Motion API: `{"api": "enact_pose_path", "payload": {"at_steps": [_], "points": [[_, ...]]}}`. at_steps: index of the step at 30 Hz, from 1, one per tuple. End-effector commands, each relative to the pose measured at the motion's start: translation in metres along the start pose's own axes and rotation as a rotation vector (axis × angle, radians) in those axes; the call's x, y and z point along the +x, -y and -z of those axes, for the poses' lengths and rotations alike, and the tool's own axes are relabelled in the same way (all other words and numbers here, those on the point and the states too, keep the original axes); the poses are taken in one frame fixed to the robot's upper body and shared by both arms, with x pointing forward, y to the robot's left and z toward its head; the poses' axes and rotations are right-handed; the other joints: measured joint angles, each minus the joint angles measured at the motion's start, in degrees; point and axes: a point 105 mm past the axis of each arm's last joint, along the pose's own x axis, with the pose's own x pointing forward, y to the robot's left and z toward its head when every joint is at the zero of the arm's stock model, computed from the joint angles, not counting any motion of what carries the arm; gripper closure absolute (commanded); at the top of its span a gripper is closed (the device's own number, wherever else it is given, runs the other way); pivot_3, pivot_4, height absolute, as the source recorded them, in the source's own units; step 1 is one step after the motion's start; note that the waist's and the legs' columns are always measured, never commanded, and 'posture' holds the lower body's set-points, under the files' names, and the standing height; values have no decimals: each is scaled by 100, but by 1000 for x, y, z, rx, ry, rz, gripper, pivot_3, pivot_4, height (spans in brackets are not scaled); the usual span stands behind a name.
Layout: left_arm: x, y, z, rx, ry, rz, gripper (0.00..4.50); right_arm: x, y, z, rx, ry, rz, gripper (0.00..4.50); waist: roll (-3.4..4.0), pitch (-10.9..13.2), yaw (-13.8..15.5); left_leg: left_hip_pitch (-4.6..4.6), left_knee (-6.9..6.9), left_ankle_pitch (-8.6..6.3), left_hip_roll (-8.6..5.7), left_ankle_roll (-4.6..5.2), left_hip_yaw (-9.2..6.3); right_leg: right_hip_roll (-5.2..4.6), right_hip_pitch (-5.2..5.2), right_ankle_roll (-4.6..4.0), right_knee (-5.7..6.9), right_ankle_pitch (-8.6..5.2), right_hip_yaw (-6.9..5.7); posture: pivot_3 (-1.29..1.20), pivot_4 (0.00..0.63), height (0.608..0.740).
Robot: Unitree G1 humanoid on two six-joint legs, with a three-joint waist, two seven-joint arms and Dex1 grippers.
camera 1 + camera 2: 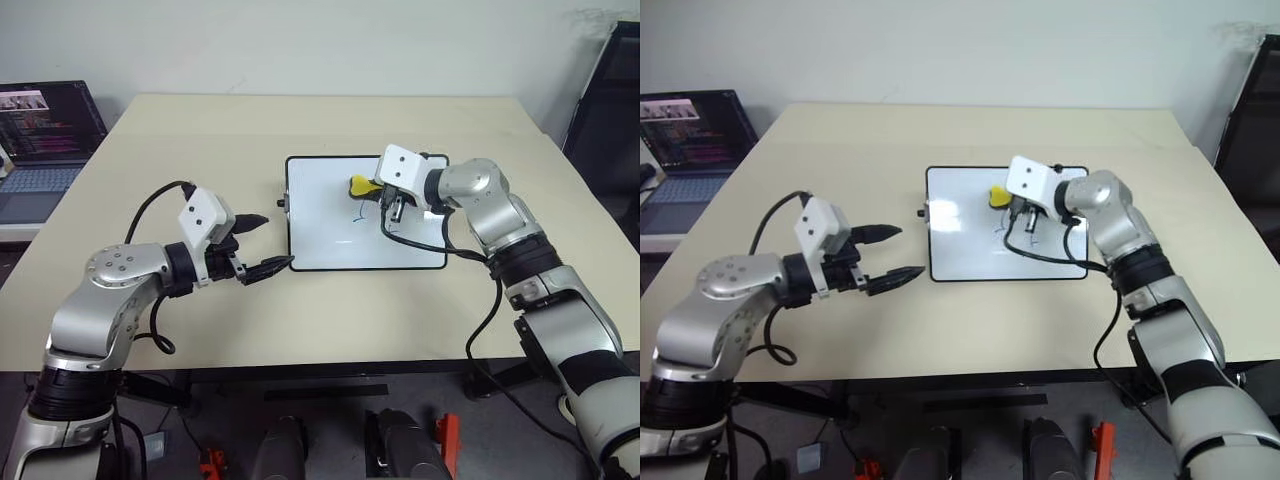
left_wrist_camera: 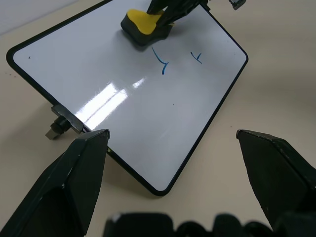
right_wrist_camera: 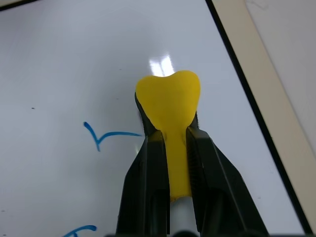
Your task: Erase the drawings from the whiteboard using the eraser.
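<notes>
The whiteboard [image 1: 320, 240] lies flat in the middle of the beige table. My right gripper [image 1: 372, 190] reaches over it, shut on the yellow eraser [image 3: 168, 98], whose black part faces the board [image 2: 143, 24]. I cannot tell whether the eraser touches the surface. The drawings are two small blue strokes: a tick [image 2: 162, 64] just beside the eraser and a T-like mark [image 2: 197, 58] a little further off. My left gripper [image 1: 272, 242] hovers open at the board's near left corner with nothing between its fingers.
An open laptop [image 1: 45, 130] sits on a stand off the table's far left. A dark screen [image 1: 610, 110] stands at the far right. A small black knob [image 2: 54, 129] sticks out from the board's left side.
</notes>
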Motion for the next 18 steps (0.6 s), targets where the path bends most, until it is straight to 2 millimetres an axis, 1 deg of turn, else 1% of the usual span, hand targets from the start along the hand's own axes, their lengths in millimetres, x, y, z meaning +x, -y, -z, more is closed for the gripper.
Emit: {"api": "enact_pose_path", "payload": {"at_steps": [1,3,6,9,10,11,16,18], "points": [[-3,1,-11,40,34,-10,0,0,12,2,-56,-48,53,4296,0,0,-9,2,1,0,0,0,0,0,1,0,1,0,0,0,150,740],[-3,1,-11,39,35,-10,0,2,10,5,-83,-72,47,4301,0,0,-9,2,2,0,0,0,0,0,3,0,1,1,0,0,150,740],[-3,1,-11,38,33,-11,0,5,-2,10,-127,-103,6,4311,-3,-2,-9,7,5,1,-1,0,0,0,8,1,0,5,1,0,150,740],[-3,1,-9,40,21,-9,0,10,-28,16,-206,-139,-68,4312,-3,-2,-9,46,1,0,0,0,1,0,47,6,-6,-1,1,0,150,740],[-3,1,-9,40,21,-9,0,11,-32,16,-214,-141,-80,4313,-5,-4,-9,65,-4,0,0,0,1,0,65,21,-10,-14,1,0,150,740],[-3,1,-9,41,21,-9,0,11,-39,15,-221,-139,-100,4313,-5,-5,-13,84,-9,0,0,0,2,0,83,5,-12,-26,1,0,150,740],[-2,0,-9,44,20,-4,0,8,-73,21,-267,-164,-201,4313,-7,-7,-17,92,-2,1,3,1,1,1,86,-5,-1,-29,3,0,150,740],[-1,0,-9,45,20,-2,0,7,-81,24,-278,-178,-227,4313,-7,-8,-16,92,-1,1,2,1,2,1,87,-5,-1,-28,4,0,150,740]]}}
